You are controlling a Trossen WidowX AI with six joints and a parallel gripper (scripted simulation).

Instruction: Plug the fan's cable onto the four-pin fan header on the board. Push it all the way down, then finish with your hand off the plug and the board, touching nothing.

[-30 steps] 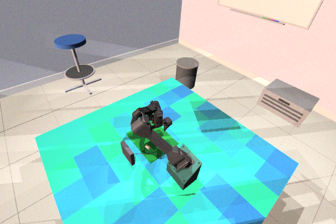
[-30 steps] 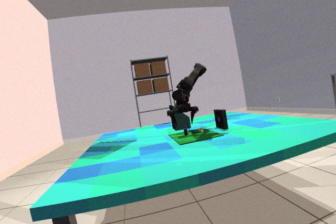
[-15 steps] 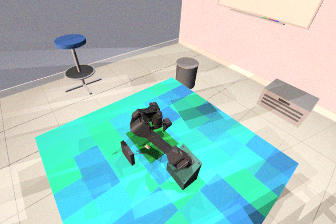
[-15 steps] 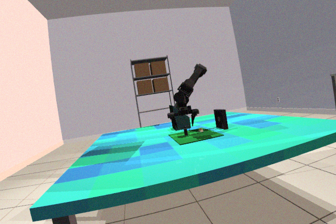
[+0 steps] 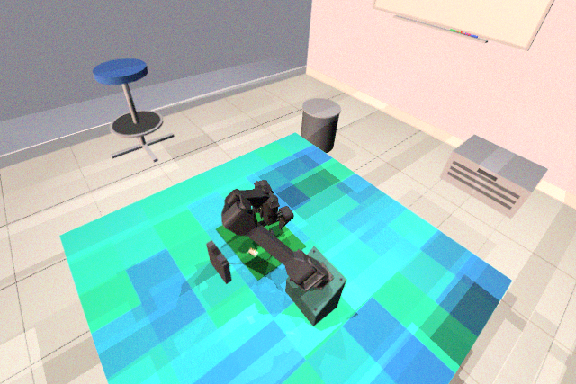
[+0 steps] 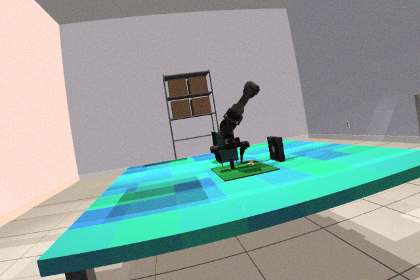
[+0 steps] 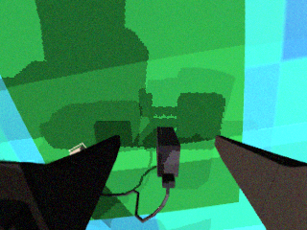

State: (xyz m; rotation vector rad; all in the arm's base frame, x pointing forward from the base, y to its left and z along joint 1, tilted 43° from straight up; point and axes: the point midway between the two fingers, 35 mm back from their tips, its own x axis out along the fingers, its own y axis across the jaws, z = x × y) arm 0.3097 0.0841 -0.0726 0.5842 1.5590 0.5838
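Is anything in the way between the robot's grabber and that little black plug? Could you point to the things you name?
Nothing visible is in the way. The black plug (image 7: pixel 168 152) is in the open space between the gripper's (image 7: pixel 168 139) spread fingers, and its thin cable (image 7: pixel 153 216) trails off the far side from the pin marks.

The stool's seat (image 5: pixel 120 71) looked like smooth plastic, its post (image 5: pixel 130 102) metal; the far boxes (image 6: pixel 177 87) looked like matt cardboard.
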